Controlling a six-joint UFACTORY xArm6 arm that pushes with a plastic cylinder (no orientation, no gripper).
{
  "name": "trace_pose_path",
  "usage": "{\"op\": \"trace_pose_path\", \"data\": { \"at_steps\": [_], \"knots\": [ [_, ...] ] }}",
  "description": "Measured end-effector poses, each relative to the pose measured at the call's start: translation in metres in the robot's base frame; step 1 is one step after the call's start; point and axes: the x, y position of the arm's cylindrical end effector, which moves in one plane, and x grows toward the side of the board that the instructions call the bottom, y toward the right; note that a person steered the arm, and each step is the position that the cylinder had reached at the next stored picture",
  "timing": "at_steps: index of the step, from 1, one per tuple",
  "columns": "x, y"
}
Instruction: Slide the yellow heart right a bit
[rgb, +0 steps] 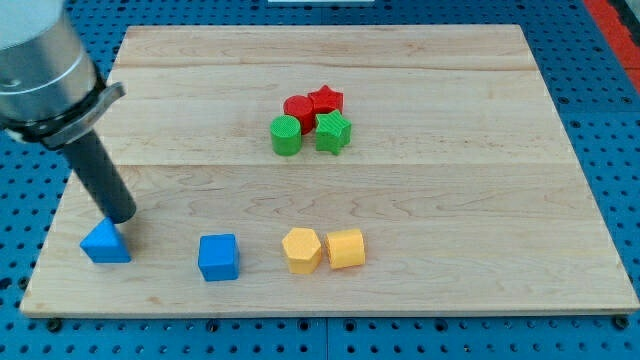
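Observation:
Two yellow blocks sit touching near the view's bottom centre. The right one (346, 248) looks like the yellow heart, the left one (301, 250) like a hexagon. My tip (122, 218) is far to their left, at the upper right edge of a blue triangle block (105, 243), touching or nearly touching it. The dark rod slants up to the view's top left.
A blue cube (218, 257) lies between the triangle and the yellow pair. A tight cluster sits at upper centre: a red round block (298, 107), a red star (327, 98), a green cylinder (286, 135), a green star (333, 131). The wooden board (480, 200) ends just below the bottom row.

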Motion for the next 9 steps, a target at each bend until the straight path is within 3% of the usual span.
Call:
{"op": "trace_pose_path", "data": {
  "at_steps": [2, 3, 4, 5, 7, 9],
  "knots": [
    [-0.002, -0.039],
    [0.034, -0.012],
    [0.040, 0.006],
    [-0.003, 0.021],
    [0.000, 0.189],
    [0.017, 0.224]
  ]
}}
